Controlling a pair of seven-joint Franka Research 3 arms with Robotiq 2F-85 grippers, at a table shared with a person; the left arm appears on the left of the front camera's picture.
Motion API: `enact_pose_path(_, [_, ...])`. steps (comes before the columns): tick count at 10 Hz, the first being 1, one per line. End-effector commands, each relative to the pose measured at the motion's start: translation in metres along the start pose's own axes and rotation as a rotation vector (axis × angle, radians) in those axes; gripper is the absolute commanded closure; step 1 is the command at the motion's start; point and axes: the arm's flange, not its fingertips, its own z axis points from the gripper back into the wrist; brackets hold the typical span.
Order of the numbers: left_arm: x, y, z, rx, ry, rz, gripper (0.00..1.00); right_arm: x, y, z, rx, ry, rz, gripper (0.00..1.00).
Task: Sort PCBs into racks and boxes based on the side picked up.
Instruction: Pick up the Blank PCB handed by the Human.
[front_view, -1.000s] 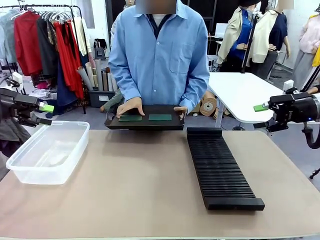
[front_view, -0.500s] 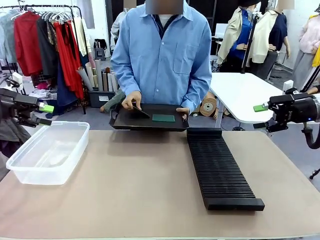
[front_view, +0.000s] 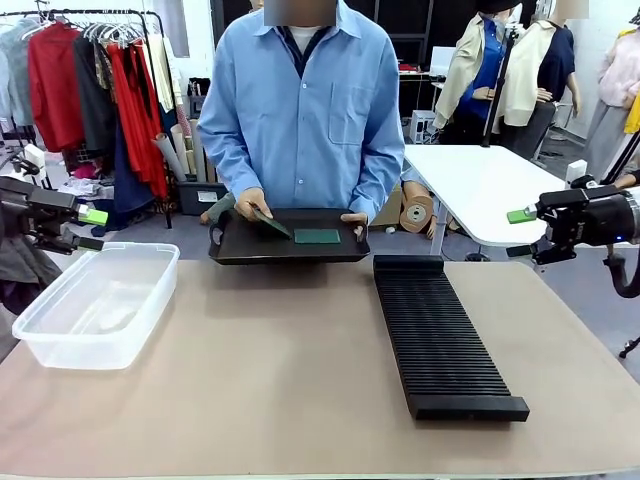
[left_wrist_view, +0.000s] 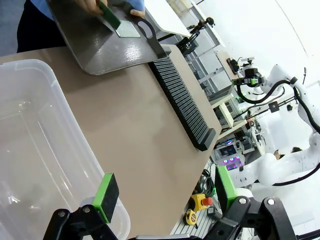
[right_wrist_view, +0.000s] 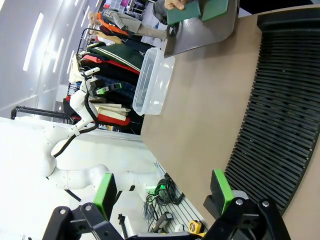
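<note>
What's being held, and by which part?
Left gripper, right gripper: open, empty. The person's hand tilts a dark green rectangular board by its end; the other holds the black tray at its edge.

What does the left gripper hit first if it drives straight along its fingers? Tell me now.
Probably the bare table, between the clear tub and the black rack. Nothing stands before that in line with the open left gripper. Depth is unclear; it may pass close to the tub's rim.
</note>
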Motion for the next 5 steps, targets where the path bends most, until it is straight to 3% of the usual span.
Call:
enact_pose_path(1, [0.0001,-0.0009,0.0010,-0.001,0.001,0.002,0.00,-0.0001,0.0011,0.0010,-0.005,0.004,0.004,0.00])
enact_pose_path(5, [0.0001,-0.0009,0.0010,-0.001,0.001,0.002,0.00,-0.0001,0.0011,0.0010,-0.005,0.004,0.004,0.00])
